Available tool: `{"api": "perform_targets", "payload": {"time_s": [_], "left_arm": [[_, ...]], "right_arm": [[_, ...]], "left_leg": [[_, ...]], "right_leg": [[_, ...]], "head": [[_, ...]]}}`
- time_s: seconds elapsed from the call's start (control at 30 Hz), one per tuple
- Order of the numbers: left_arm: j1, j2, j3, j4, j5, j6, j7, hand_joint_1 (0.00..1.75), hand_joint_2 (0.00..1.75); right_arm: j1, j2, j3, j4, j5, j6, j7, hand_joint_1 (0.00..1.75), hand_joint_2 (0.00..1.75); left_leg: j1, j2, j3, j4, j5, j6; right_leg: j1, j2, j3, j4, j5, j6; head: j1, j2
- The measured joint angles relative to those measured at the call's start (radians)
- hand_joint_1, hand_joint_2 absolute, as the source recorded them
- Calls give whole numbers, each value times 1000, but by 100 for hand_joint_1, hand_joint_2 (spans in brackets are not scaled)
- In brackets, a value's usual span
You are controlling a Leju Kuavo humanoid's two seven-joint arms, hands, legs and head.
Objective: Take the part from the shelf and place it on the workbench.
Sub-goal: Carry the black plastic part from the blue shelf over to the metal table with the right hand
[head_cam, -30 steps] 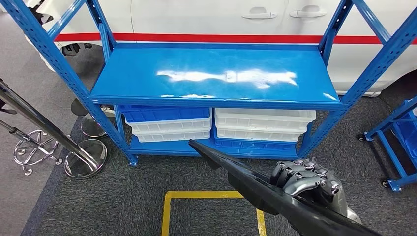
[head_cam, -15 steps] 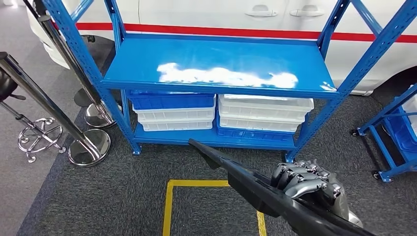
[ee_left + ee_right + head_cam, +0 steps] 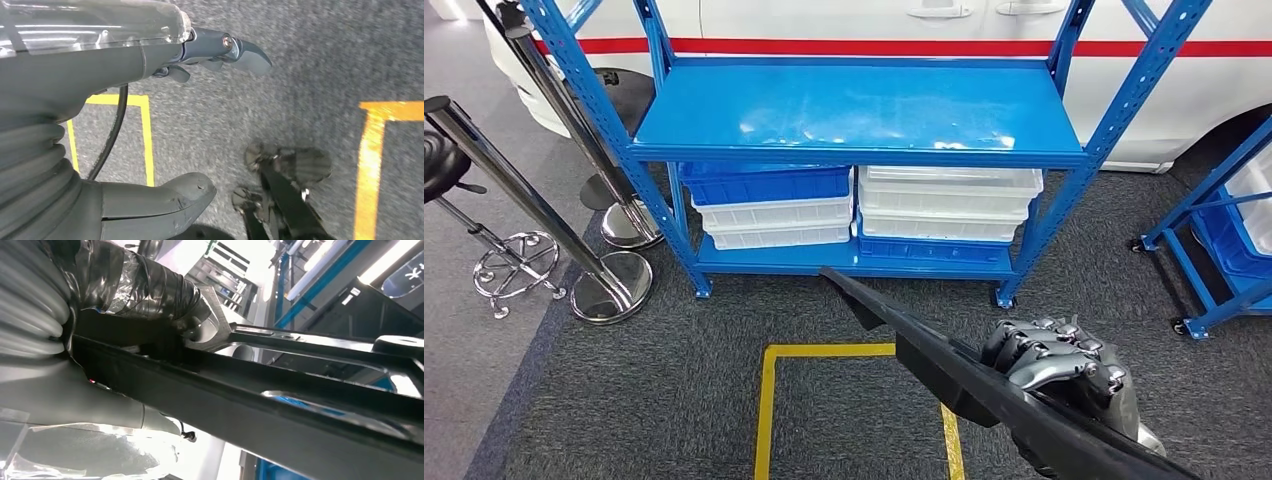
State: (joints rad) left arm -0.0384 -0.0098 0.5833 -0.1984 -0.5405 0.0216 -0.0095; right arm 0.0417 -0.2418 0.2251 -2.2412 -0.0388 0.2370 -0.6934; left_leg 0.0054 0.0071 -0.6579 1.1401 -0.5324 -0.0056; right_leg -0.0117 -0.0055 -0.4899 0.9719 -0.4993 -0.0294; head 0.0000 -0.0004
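Note:
A long, narrow black part [image 3: 944, 365] slants from the picture's middle toward the lower right, and my right hand [image 3: 1064, 375] grips it with fingers curled over its top edge. In the right wrist view the same black part [image 3: 280, 405] runs across the picture, with my right hand [image 3: 145, 315] wrapped around it. The blue shelf [image 3: 854, 110] stands ahead, its upper board bare. My left hand [image 3: 165, 115] hangs over the grey carpet with thumb and fingers apart and nothing between them.
Blue and white bins [image 3: 774, 205] fill the shelf's lower level. Chrome posts on round bases [image 3: 609, 290] and a stool base [image 3: 514, 270] stand at the left. A blue cart [image 3: 1224, 250] is at the right. A yellow floor marking [image 3: 824, 400] lies in front; a white car [image 3: 844, 25] is behind.
The whole view has shifted: the shelf sits a little higher and further left in the picture, so the camera has moved. My right hand keeps its hold on the black part.

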Motion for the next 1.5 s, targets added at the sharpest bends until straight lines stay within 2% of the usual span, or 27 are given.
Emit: {"api": "perform_targets", "payload": {"time_s": [0.07, 0.1, 0.13, 0.2, 0.23, 0.3, 0.4, 0.47, 0.53, 0.57, 0.6, 0.63, 0.67, 0.73, 0.8, 0.87, 0.93, 1.0, 1.07, 1.1, 1.13, 1.17, 1.23, 1.3, 1.37, 1.43, 1.5], "left_arm": [[0, 0, 0, 0, 0, 4, 6, 0, 175], [0, 0, 0, 0, 0, 5, 8, 0, 175], [0, 0, 0, 0, -1, 5, 10, 0, 175], [1, 1, 0, 0, -2, 5, 12, 0, 175], [1, 1, 0, 0, -2, 6, 12, 0, 175], [2, 1, 0, 0, -3, 6, 12, 0, 175], [1, -1, 0, 0, -3, 8, 14, 0, 175], [0, -2, 0, 0, -4, 8, 17, 0, 175], [2, -3, 0, 0, -7, 10, 23, 0, 175], [3, -4, 0, 0, -8, 11, 25, 0, 175], [4, -4, 1, 0, -8, 12, 27, 0, 175], [4, -4, 1, 0, -8, 13, 28, 0, 175], [3, -4, 1, 0, -10, 14, 28, 0, 175], [2, -5, 1, 0, -14, 22, 26, 0, 175], [2, -5, 2, 0, -19, 37, 21, 0, 175], [2, -5, 3, 0, -21, 51, 15, 0, 175], [1, -4, 4, 0, -22, 58, 7, 0, 175], [3, -3, 7, 0, -22, 65, -3, 0, 175], [8, 0, 9, 0, -26, 78, -11, 0, 175], [10, 2, 10, 0, -27, 83, -14, 0, 175], [11, 3, 11, 0, -28, 84, -17, 0, 175], [11, 4, 13, 0, -29, 83, -20, 0, 175], [9, 7, 18, 0, -32, 81, -26, 0, 175], [7, 10, 24, 0, -37, 81, -29, 0, 175], [5, 12, 27, 0, -40, 81, -31, 0, 175], [1, 12, 28, 0, -42, 79, -33, 0, 175], [0, 12, 31, 0, -43, 76, -36, 0, 175]], "right_arm": [[-1, -4, 0, 0, -3, 5, 3, 175, 175], [-2, -7, 0, 0, -6, 11, 4, 175, 175], [-4, -10, 0, 0, -10, 18, 4, 175, 175], [-10, -16, 0, 0, -16, 32, 3, 175, 175], [-14, -19, 0, 1, -18, 37, 2, 175, 175], [-21, -25, 0, 1, -22, 44, 0, 175, 175], [-24, -34, 0, 2, -28, 52, -3, 175, 175], [-25, -41, 0, 4, -31, 58, -4, 175, 175], [-23, -44, -1, 7, -34, 69, -5, 175, 175], [-21, -45, -1, 10, -35, 74, -5, 175, 175], [-19, -46, -2, 12, -35, 77, -5, 175, 175], [-17, -47, -2, 14, -34, 78, -5, 175, 175], [-16, -47, -3, 15, -31, 79, -5, 175, 175], [-14, -48, -5, 15, -23, 83, -5, 175, 175], [-8, -48, -8, 14, -12, 85, -5, 175, 175], [3, -48, -10, 12, -4, 85, -5, 175, 175], [12, -48, -10, 8, 1, 84, -6, 175, 175], [17, -48, -9, 3, 3, 87, -6, 175, 175], [23, -48, -5, 4, -5, 99, -6, 175, 175], [25, -48, 0, 5, -12, 110, -5, 175, 175], [27, -48, 8, 7, -19, 123, -4, 175, 175], [28, -48, 17, 9, -28, 136, 1, 175, 175], [26, -48, 39, 20, -46, 160, 20, 175, 175], [20, -50, 62, 43, -58, 179, 41, 175, 175], [15, -54, 81, 71, -67, 195, 57, 175, 175], [2, -59, 98, 99, -83, 217, 82, 175, 175], [-19, -63, 120, 135, -106, 247, 111, 175, 175]], "left_leg": [[4, 0, -31, 114, -53, -7], [5, 0, -28, 133, -50, -9], [7, -2, -3, 112, -29, -9], [8, -23, 87, -17, 17, -3], [9, -40, 130, -83, 26, 1], [7, -60, 166, -147, 22, 9], [10, -33, 164, -162, 33, 26], [13, -11, 159, -170, 43, 41], [10, 12, 150, -170, 48, 48], [8, 23, 146, -168, 49, 49], [7, 35, 143, -166, 50, 49], [6, 45, 141, -164, 50, 48], [6, 55, 141, -162, 49, 47], [2, 71, 142, -155, 44, 40], [-4, 87, 142, -149, 41, 31], [-7, 104, 142, -147, 38, 22], [-3, 77, 132, -120, 12, 10], [3, 22, 90, -20, -52, 1], [4, 1, 32, 110, -108, -3], [4, 0, 17, 143, -112, -3], [4, -1, 21, 136, -95, -2], [4, -5, 43, 91, -61, 1], [4, -39, 109, -51, 11, 10], [3, -71, 147, -140, 36, 17], [1, -64, 154, -161, 38, 25], [5, -40, 157, -173, 51, 37], [8, -13, 154, -182, 61, 47]], "right_leg": [[0, 5, -22, 6, 13, 1], [0, 9, -33, 11, 18, 3], [0, 15, -44, 18, 22, 6], [-1, 28, -62, 30, 28, 12], [-1, 35, -69, 35, 30, 16], [-2, 51, -80, 40, 39, 28], [-2, 64, -91, 46, 43, 47], [-2, 41, -123, 114, -4, 54], [-3, 19, -181, 245, -76, 59], [-4, 16, -203, 297, -95, 61], [-5, 14, -208, 317, -95, 63], [-5, 10, -192, 297, -76, 63], [-5, 1, -157, 238, -44, 62], [1, -45, -82, 101, 4, 53], [10, -73, -56, 43, 14, 39], [11, -54, -62, 42, 17, 28], [6, -33, -66, 37, 25, 14], [3, -13, -71, 35, 31, 3], [3, 11, -76, 36, 35, -2], [3, 24, -78, 37, 36, -2], [3, 38, -78, 38, 37, -1], [3, 51, -77, 39, 38, 0], [4, 74, -75, 40, 40, 5], [2, 96, -79, 39, 46, 16], [-1, 116, -84, 32, 55, 33], [0, 104, -95, 46, 47, 43], [1, 53, -135, 129, -8, 49]], "head": [[0, 0], [0, 0], [0, 0], [0, 0], [0, 0], [0, 0], [0, 0], [1, 0], [1, 0], [1, 0], [1, 0], [1, 0], [1, 0], [1, 0], [0, 0], [0, 0], [0, 0], [0, 0], [0, 0], [0, 0], [0, 0], [0, 0], [0, 0], [0, 0], [0, 0], [1, 0], [1, 0]]}}
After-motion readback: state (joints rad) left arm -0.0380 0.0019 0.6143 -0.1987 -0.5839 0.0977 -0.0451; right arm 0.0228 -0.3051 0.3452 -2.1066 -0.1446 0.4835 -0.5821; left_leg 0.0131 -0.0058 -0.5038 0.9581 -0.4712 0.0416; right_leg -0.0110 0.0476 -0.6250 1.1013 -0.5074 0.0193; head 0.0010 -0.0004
